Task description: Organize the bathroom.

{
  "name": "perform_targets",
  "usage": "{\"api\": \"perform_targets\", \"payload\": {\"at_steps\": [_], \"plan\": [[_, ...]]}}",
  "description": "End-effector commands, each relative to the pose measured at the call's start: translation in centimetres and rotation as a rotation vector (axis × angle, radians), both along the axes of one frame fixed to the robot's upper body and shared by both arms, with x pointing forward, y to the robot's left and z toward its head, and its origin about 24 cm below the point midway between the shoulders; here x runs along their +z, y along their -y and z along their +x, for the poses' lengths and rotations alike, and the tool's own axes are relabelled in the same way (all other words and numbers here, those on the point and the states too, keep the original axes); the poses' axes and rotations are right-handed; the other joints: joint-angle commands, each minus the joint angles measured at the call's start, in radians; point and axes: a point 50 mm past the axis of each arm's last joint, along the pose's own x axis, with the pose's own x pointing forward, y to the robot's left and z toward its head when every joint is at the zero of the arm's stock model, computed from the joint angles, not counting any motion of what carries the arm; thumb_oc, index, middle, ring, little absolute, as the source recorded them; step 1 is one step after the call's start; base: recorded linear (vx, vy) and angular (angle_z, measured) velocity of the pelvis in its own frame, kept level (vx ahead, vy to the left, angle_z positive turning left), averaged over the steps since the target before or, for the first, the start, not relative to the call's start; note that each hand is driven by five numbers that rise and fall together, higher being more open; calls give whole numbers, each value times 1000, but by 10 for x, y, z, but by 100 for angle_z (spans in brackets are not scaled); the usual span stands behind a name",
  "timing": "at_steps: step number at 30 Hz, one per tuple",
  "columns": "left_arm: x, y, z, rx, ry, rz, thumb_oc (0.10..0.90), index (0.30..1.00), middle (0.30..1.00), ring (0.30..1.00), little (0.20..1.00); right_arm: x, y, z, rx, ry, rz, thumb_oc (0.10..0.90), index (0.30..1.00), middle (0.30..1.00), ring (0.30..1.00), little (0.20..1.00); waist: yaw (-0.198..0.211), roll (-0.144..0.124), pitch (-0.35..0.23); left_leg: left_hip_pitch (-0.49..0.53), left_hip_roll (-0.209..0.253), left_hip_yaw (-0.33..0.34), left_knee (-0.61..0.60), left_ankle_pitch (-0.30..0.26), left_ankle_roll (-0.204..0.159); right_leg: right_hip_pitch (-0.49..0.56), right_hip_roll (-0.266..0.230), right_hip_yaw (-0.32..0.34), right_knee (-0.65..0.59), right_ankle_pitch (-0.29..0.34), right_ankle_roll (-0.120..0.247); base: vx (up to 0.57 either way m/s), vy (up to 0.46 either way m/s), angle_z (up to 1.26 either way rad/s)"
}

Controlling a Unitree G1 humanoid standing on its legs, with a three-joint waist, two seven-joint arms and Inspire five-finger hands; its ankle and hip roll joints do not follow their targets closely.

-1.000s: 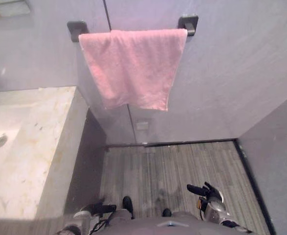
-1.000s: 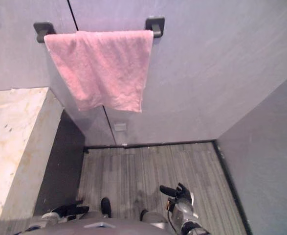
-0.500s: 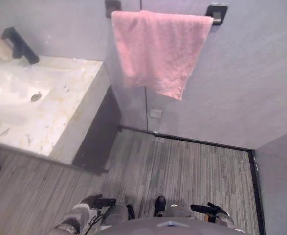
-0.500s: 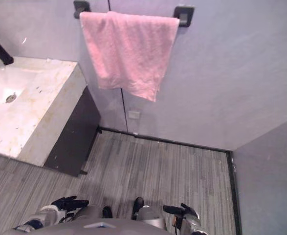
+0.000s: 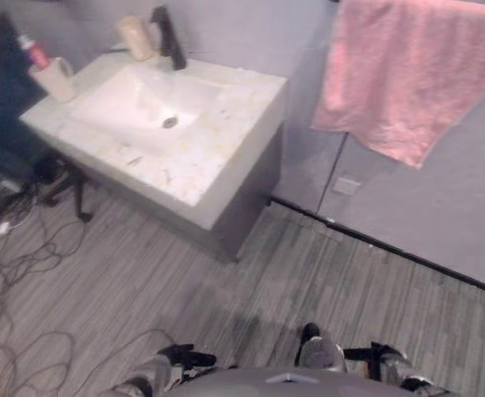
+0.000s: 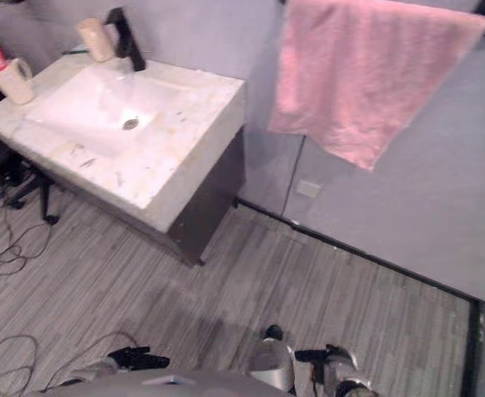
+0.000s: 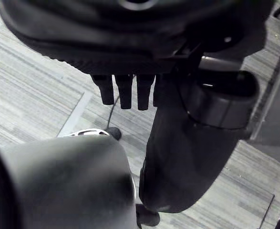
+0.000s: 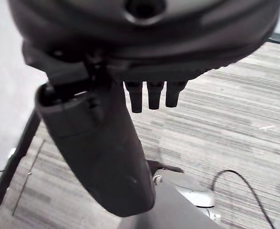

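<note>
Nearest, both dark hands hang low over the grey striped plank floor (image 5: 250, 281), the left hand (image 5: 186, 357) and the right hand (image 5: 373, 356) each with fingers straight and relaxed, holding nothing. No item is in hand yet, so the step appears to be approaching the work area. It would go best with the hands kept down until the robot stands square to the front edge of the white marble vanity top (image 5: 194, 157).

Loose thin cables (image 5: 23, 265) trail over the floor to the left and could snag on the way in.

Farther off, at the vanity's left edge stands a cream cup (image 5: 55, 79) with a red-capped tube in it; a beige container (image 5: 135, 37) sits beside the black tap (image 5: 168, 37) along the back edge. A pink terry towel (image 5: 416, 70) hangs on the grey wall (image 5: 440, 215) to the right.
</note>
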Motion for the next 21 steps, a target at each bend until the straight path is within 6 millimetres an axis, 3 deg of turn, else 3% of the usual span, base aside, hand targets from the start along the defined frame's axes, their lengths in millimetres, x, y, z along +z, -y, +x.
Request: {"api": "perform_targets", "payload": {"at_steps": [1, 4, 7, 9, 10, 14, 21], "plan": [[6, -39, -8, -55, -10, 148, 800, 900, 900, 900, 900, 4, -9, 26, 31, 32, -9, 800, 900, 900, 900, 900, 32, -56, 5, 59, -64, -63, -10, -132, 48, -103, -4, 178, -190, 156, 191, -267, 454, 59], [6, -39, -6, -85, -14, 170, 800, 900, 900, 900, 900, 4, -10, 25, 41, 32, 2, 800, 900, 900, 900, 900, 19, -65, 15, 41, -92, -88, -43, -113, 64, -109, -8, 252, -246, 206, 202, -219, 344, 31], [8, -43, -5, -43, -24, 170, 800, 900, 900, 900, 900, 1, -14, 22, 64, 18, 17, 800, 900, 900, 900, 900, 13, -66, 22, 34, -88, -91, -61, -89, 65, -110, 15, 286, -231, 196, 193, -185, 259, 35], [9, -46, -2, -13, -28, 159, 800, 900, 900, 900, 900, 0, -17, 20, 61, 8, 16, 800, 900, 900, 900, 900, 11, -66, 25, 31, -76, -69, -78, -65, 66, -103, 40, 278, -186, 159, 184, -190, 250, 48], [10, -49, -1, -36, -34, 181, 800, 900, 900, 900, 900, -3, -18, 14, 30, -7, 38, 800, 900, 900, 900, 900, 3, -58, 18, 25, -62, -53, -106, -31, 72, -96, 94, 288, -127, 87, 172, -192, 250, 34], [12, -51, 6, 6, -33, 197, 800, 900, 900, 900, 900, -8, -24, 2, 11, -35, 67, 800, 900, 900, 900, 900, -6, -54, -10, -4, -44, -30, -144, 18, 80, -51, 188, 293, -72, -42, 137, -132, 163, 11], [6, -42, -8, 12, -41, 152, 800, 900, 900, 900, 900, -10, -29, -1, -55, -13, 89, 800, 900, 900, 900, 900, 7, -76, -30, -1, -52, 27, -141, 7, 83, 12, 186, 257, -148, -37, 129, -3, 25, -2]]}}
